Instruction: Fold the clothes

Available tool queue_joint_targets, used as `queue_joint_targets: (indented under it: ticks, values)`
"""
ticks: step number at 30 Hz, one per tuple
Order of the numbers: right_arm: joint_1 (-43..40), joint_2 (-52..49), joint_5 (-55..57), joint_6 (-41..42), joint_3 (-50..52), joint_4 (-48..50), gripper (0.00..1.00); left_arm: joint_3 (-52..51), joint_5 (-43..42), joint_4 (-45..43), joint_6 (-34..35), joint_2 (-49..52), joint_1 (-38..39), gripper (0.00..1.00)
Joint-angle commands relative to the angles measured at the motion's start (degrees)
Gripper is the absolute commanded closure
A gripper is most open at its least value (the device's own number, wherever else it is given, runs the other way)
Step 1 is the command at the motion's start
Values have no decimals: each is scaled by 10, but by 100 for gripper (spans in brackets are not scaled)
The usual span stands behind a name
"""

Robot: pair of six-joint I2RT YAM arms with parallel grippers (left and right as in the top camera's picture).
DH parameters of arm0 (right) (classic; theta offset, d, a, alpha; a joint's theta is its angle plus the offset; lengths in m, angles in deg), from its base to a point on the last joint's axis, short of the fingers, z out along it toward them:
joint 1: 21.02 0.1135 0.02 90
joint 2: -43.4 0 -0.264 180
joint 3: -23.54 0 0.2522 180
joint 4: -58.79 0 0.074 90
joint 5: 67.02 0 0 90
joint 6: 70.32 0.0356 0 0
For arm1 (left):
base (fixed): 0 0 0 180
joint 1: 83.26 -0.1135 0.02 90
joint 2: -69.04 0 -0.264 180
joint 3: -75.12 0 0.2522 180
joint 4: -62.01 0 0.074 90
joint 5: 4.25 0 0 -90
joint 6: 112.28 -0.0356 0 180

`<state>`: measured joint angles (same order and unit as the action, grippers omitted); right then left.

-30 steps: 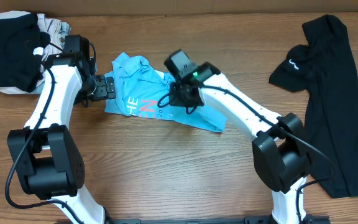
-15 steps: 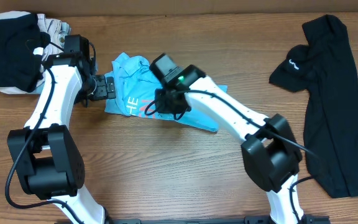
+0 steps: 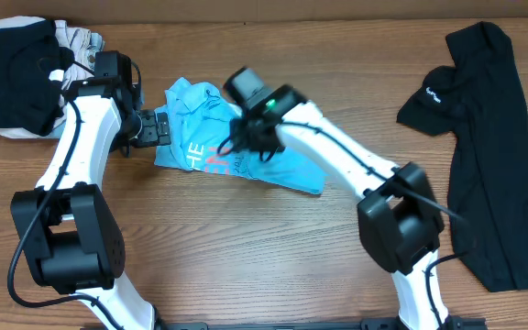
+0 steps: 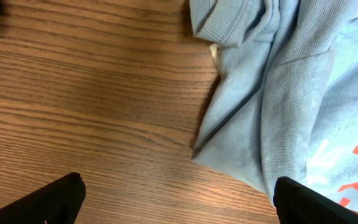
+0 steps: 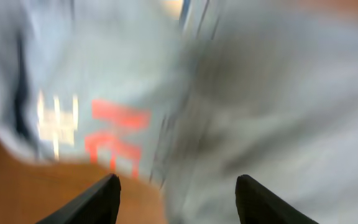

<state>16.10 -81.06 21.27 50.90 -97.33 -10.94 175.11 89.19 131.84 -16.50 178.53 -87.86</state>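
Wooden table (image 3: 246, 247) bears blue T-shirt (image 3: 191, 103), black shirt (image 3: 484, 137), heap (image 3: 12, 78); left claw (image 4: 179, 194), right claw (image 5: 178, 190) spread.

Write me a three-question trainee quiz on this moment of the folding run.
1. True or false: the black shirt lies apart from the blue T-shirt, on the robot's right.
2. The right gripper hangs over: A) the blue T-shirt, B) the black shirt, C) neither.
3. Fill in: the left gripper is ____, with nothing between its fingers.
Key: 1 true; 2 A; 3 open.
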Motion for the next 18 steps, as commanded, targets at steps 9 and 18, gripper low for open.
queue_joint_targets:
  ticks: [9, 18]
  values:
    - [-49, -24, 81, -6, -13, -12, 38, 8, 1, -2, -7, -14, 1, 0]
    - [-144, -7, -74, -56, -13, -126, 30, 8, -85, -13, -87, -11, 1, 0]
